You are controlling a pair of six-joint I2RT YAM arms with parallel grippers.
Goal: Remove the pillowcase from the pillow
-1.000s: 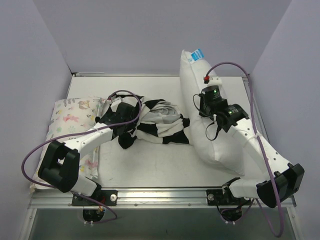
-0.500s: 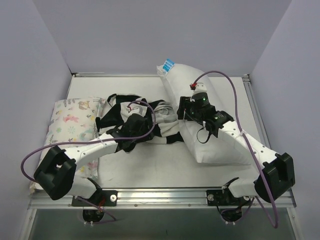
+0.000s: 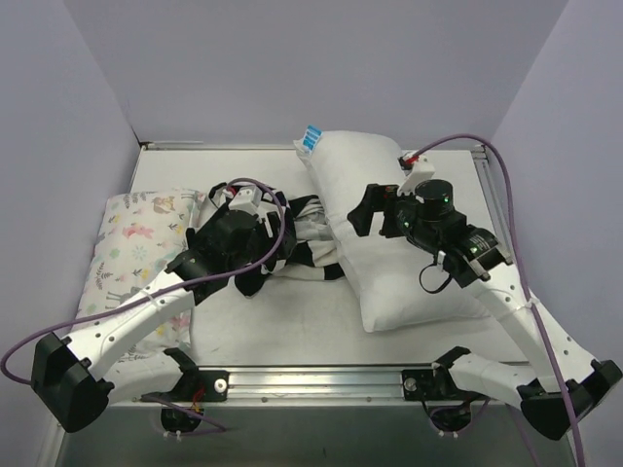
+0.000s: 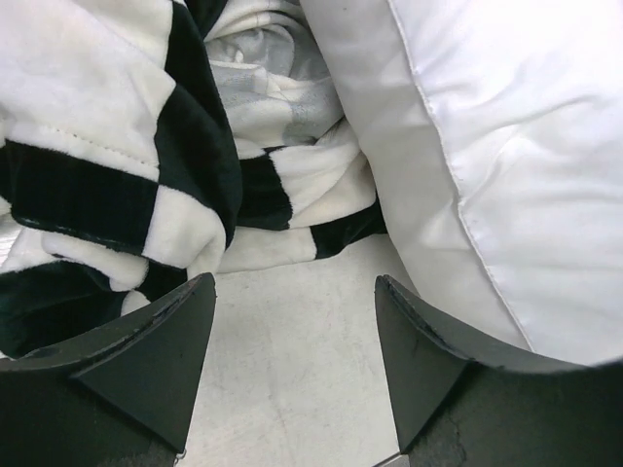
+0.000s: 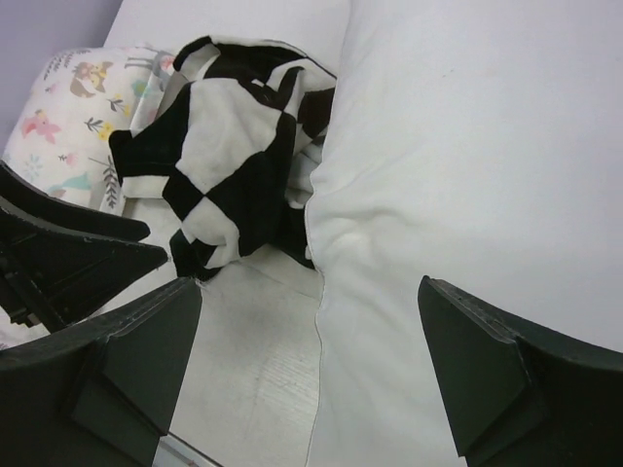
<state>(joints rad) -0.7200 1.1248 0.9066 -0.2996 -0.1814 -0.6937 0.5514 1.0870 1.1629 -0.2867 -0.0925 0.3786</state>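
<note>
The left gripper (image 4: 294,292), spread and empty, hovers over the desk (image 3: 282,326) beside the crumpled pillowcase (image 3: 304,243). The right gripper (image 5: 310,287), also spread, hangs above the bare pillow (image 3: 394,287). Nothing needs holding, as the pillowcase seems fully off.

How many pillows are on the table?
2. The plain white pillow lies on the right, and the floral pillow lies at the left edge. The crumpled pillowcase between them may hide part of the table.
</note>
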